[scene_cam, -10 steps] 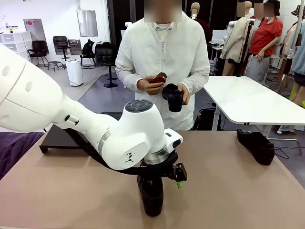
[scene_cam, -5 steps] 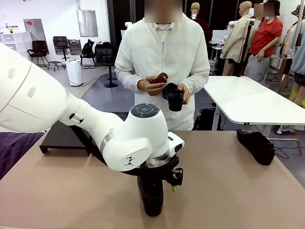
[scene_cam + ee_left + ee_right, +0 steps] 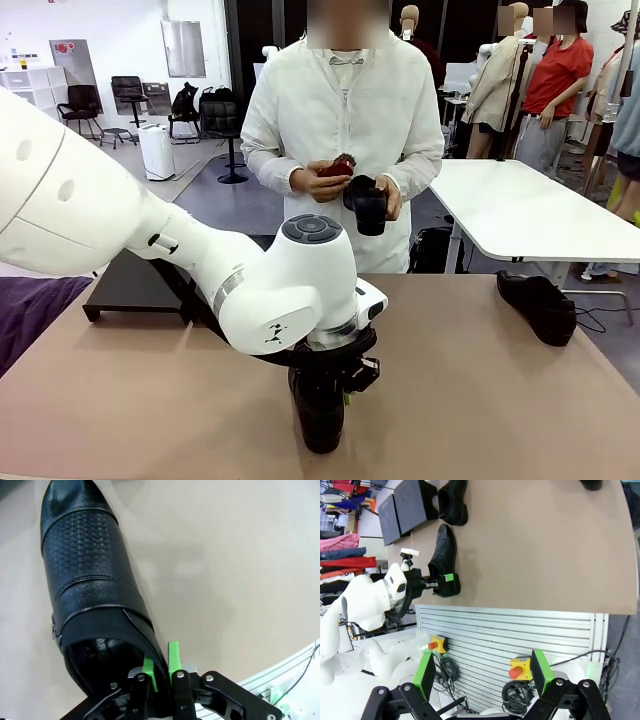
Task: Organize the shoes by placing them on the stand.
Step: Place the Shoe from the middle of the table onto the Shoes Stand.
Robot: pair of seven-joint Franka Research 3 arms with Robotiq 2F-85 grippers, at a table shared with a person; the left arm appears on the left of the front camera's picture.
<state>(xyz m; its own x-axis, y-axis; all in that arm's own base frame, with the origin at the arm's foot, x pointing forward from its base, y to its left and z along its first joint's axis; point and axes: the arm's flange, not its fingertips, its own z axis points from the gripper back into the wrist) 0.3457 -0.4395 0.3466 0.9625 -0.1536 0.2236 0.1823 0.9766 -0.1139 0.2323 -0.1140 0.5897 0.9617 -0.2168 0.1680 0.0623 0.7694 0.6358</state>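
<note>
The shoe nearest me (image 3: 92,580), a black glossy loafer with a textured band across its top, stands on the tan table (image 3: 480,400). It is at the table's near middle, heel toward me and toe pointing away. My left gripper (image 3: 161,672) is clamped on the side wall of its heel opening. One green pad (image 3: 148,672) sits inside the shoe and the other outside, with the leather pinched between them.

My right gripper (image 3: 482,672) hangs off the table's near edge with its jaws wide apart and nothing between them.

The stand (image 3: 402,510), two flat black sections side by side, sits at the far left of the table. A second shoe (image 3: 454,500) lies just beside it; I cannot tell whether the two touch. A third shoe (image 3: 538,305) rests at the table's far right edge, well apart from the others.

Across the table stands a person (image 3: 340,110) in a white coat. One hand holds a fourth shoe (image 3: 368,208) at chest height, and the other holds a small reddish-brown thing (image 3: 335,165) just above it.
</note>
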